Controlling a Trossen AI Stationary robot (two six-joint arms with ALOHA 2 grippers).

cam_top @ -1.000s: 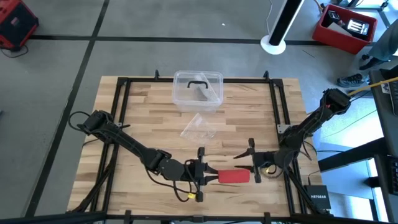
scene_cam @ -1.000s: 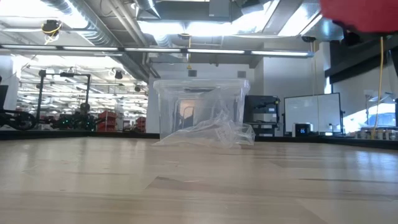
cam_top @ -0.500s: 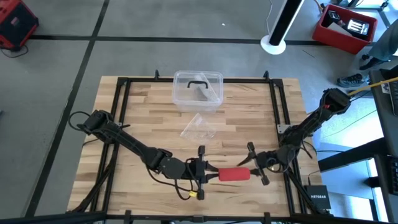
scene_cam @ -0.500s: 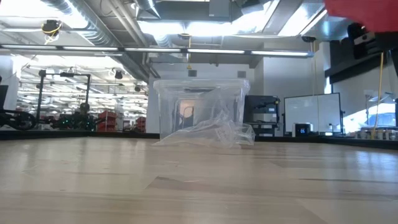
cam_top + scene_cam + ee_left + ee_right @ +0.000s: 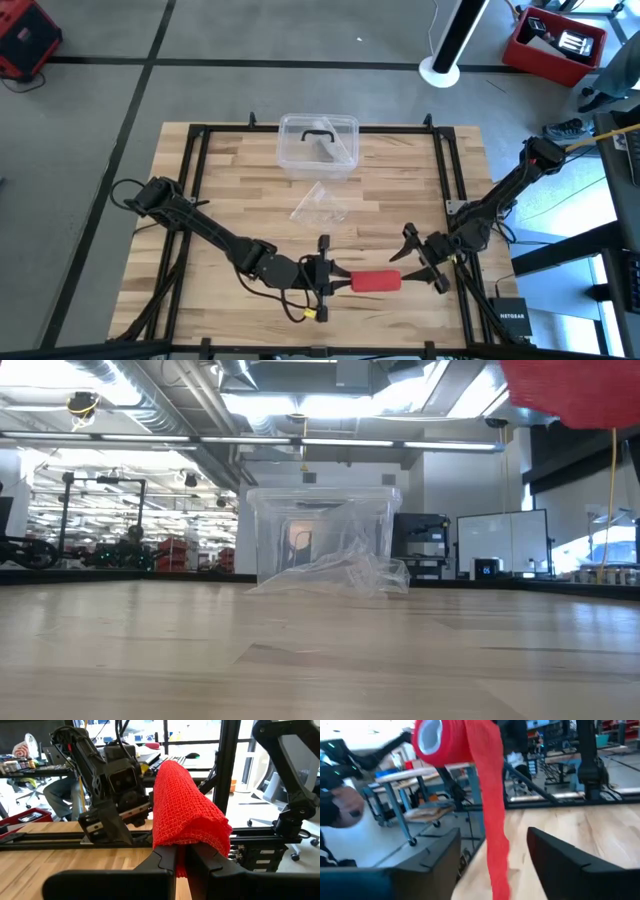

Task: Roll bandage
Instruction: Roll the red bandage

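The bandage (image 5: 375, 281) is a red roll held up over the table's near edge. It also shows at the top right of the low view (image 5: 570, 390). My left gripper (image 5: 330, 276) is shut on its left end. In the right wrist view the roll (image 5: 437, 740) shows a white core. A loose red tail (image 5: 492, 820) runs down from it between the open fingers of my right gripper (image 5: 492, 870). No touch shows there. My right gripper (image 5: 422, 260) stands a little to the right of the roll. My left gripper pinches the roll's near end (image 5: 182, 851) between its two fingers. The fingers lie level and point toward the table's right edge, along the roll. The roll sticks out beyond them, lifted clear of the table, with its tail hanging loose.
A clear plastic box (image 5: 318, 145) with a black handle stands at the table's far middle. A crumpled clear bag (image 5: 320, 205) lies just in front of it. Black frame rails (image 5: 190, 180) run along the table's sides. Bare wood lies between the bag and the grippers.
My right gripper has drawn back from the roll's right end toward the table's right edge, rising a little and turning at the wrist. The roll stays in my left gripper, in the same place.
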